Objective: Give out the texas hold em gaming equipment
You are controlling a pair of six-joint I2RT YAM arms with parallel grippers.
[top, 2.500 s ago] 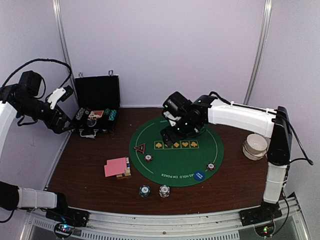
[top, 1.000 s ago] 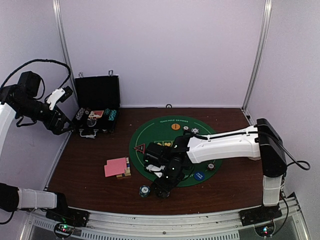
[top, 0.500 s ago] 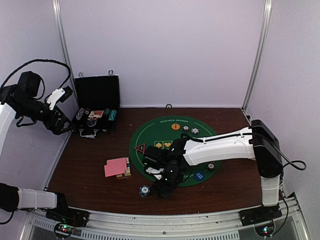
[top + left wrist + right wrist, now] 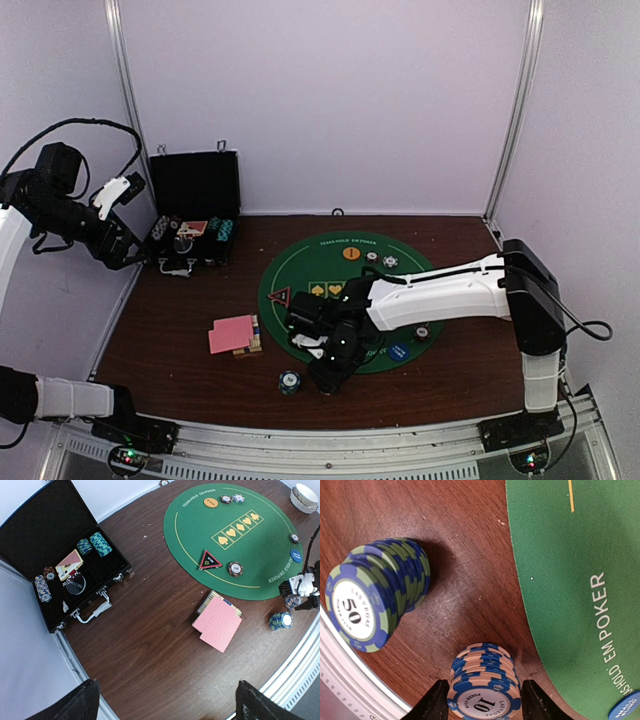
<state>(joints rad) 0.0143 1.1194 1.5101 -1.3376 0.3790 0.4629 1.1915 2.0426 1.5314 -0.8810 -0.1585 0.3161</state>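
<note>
The right pincer point(image 4: 484, 696) stands low over the near desk point(image 4: 170, 320) edge, its jaws narrowed from a wider setting a second ago. Its fingers point(image 4: 436, 702) now sit against both sides of the peach-and-blue chip stack point(image 4: 484, 682). Contact appears made. Firmness of grip cannot be confirmed, and the stack rests on the wood, not yet lifted.

Two and a half seconds ago this arm worked at the far side of the green mat point(image 4: 350, 300). It has since swung to the near rim. Judgement: a pick-up is beginning, and only a chip or so off the top is probably bound for the mat.

Just beside the held stack stands the green-and-blue chip stack point(image 4: 375, 597), untouched and apart from the fingers. The blue disc point(image 4: 627, 707) lies on the mat nearby.

Farther left lie the pink cards point(image 4: 232, 333) and the triangular marker point(image 4: 279, 296). The orange disc point(image 4: 350, 253) sits at the mat's far edge.

The left pincer point(image 4: 167, 692) hangs wide and empty beside the black case point(image 4: 192, 215), unchanged.
</note>
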